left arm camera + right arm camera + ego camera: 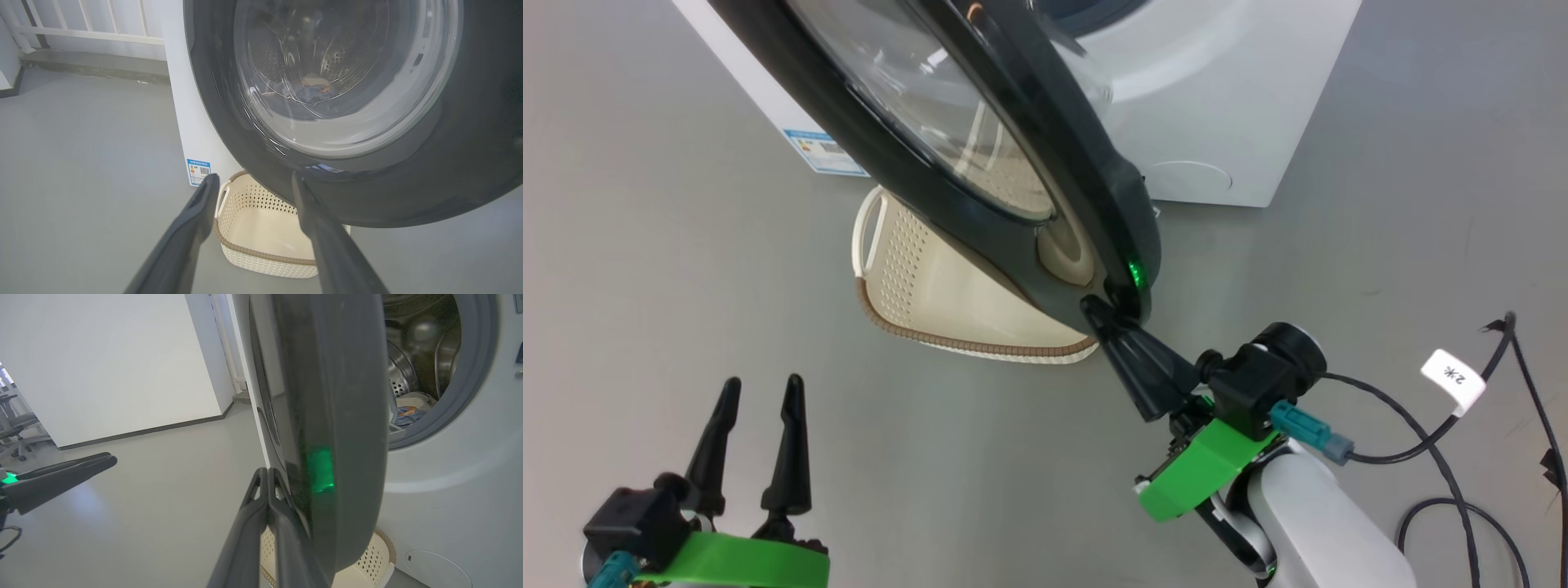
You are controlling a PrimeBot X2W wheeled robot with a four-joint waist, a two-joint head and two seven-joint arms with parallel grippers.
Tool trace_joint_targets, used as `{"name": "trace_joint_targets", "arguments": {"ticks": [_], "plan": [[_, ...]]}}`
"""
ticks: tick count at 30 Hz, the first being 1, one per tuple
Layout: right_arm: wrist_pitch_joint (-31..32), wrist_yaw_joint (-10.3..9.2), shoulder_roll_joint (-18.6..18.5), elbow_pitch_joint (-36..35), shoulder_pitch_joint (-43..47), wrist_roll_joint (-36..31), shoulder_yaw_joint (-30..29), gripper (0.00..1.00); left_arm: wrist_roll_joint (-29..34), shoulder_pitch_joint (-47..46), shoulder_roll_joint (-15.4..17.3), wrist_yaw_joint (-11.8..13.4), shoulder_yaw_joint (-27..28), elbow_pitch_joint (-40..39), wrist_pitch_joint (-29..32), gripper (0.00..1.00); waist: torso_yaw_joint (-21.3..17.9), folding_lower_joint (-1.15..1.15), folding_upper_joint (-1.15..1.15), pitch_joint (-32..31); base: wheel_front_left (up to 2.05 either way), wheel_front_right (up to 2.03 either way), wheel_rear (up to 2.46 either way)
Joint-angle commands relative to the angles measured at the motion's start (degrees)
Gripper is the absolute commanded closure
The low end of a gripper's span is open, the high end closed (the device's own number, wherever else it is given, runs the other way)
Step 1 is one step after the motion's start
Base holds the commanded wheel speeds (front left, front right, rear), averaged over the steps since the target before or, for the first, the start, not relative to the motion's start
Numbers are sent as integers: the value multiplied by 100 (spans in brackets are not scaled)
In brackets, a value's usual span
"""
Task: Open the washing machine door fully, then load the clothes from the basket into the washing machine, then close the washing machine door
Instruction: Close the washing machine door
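I'm seeing grey floor (645, 269) under the basket (947, 294); my right gripper (1094, 310), jaws closed, is touching the door (1094, 188); left gripper (761, 382) is hanging open.

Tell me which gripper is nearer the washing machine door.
Right. The right gripper, shut, has its fingertips at the black rim of the washing machine door, apparently touching it. The left gripper is open, off to the door's left, well clear of it.

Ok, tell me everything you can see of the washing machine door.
The washing machine door is round, with a wide glossy black rim around a bulging clear glass bowl. It stands partly open, hanging above the basket. The right jaws, shut, lie against its outer face near the free edge, where a green glow reflects.
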Motion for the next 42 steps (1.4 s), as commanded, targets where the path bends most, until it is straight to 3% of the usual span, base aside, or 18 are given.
{"name": "trace_joint_targets", "arguments": {"ticks": [1, 18, 42], "plan": [[-67, 8, 127, -194, -104, -78, 18, 100, -28, -176, 127, -14, 178, -110, -32, 7, 22, 0, 0, 62, 0, 0, 0], [-67, 8, 128, -214, -833, -220, -924, 100, -132, -471, 204, -14, -7, -154, -32, 5, 106, 0, 0, 541, 0, 0, 0], [-68, 8, 128, 735, -2660, -791, -1908, 100, -243, -1020, 164, -14, -324, -331, -32, 0, 415, 0, 0, 1313, 0, 0, 0]]}}
